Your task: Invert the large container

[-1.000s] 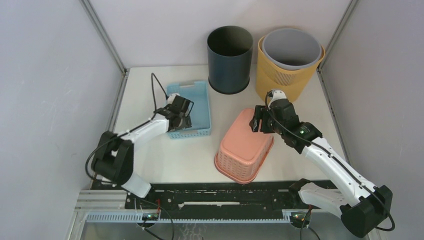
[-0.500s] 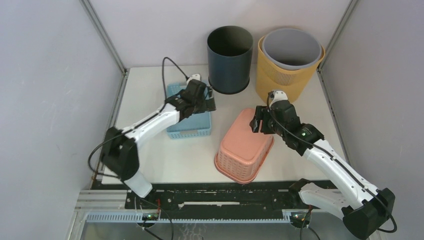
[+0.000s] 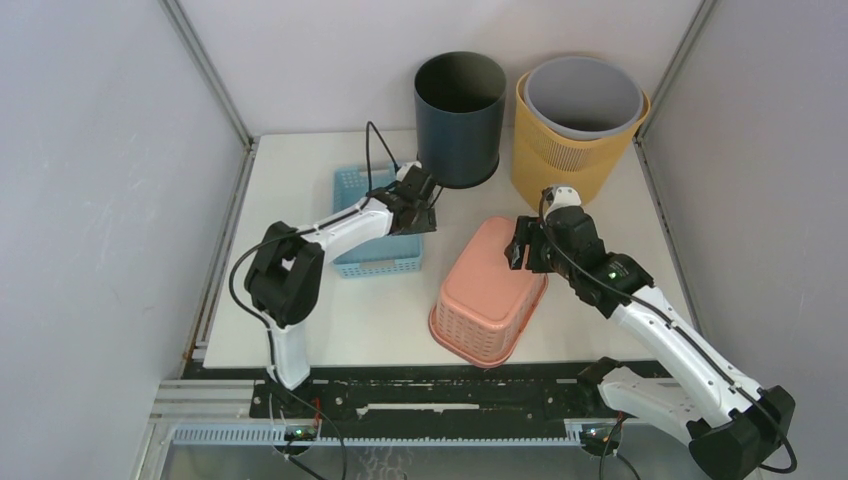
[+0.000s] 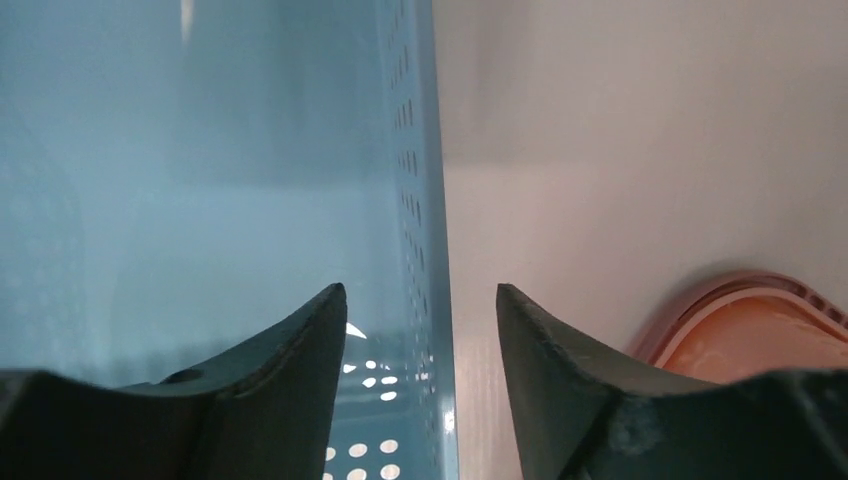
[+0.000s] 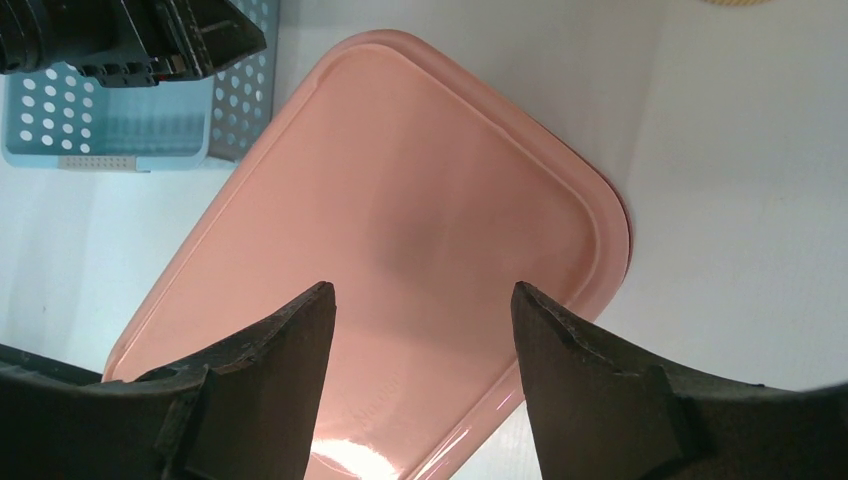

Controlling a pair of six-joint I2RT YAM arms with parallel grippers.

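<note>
A pink basket [image 3: 485, 290] lies upside down on the table's middle, its flat bottom facing up; it also shows in the right wrist view [image 5: 400, 220] and at the left wrist view's lower right [image 4: 770, 330]. My right gripper [image 3: 520, 250] is open just above the basket's bottom near its far right corner, empty [image 5: 420, 295]. A smaller blue basket [image 3: 375, 255] stands upright to the left. My left gripper [image 3: 425, 195] is open, its jaws straddling the blue basket's right wall [image 4: 425, 230] and closing on it [image 4: 420, 300].
A dark round bin [image 3: 460, 110] stands at the back. Beside it a yellow perforated bin [image 3: 560, 165] holds a grey bin [image 3: 583, 95]. Metal frame posts and grey walls flank the table. The left arm's cable loops above the blue basket.
My left gripper has swung from the blue basket's near part to its far right wall. My right gripper has barely moved above the pink basket.
</note>
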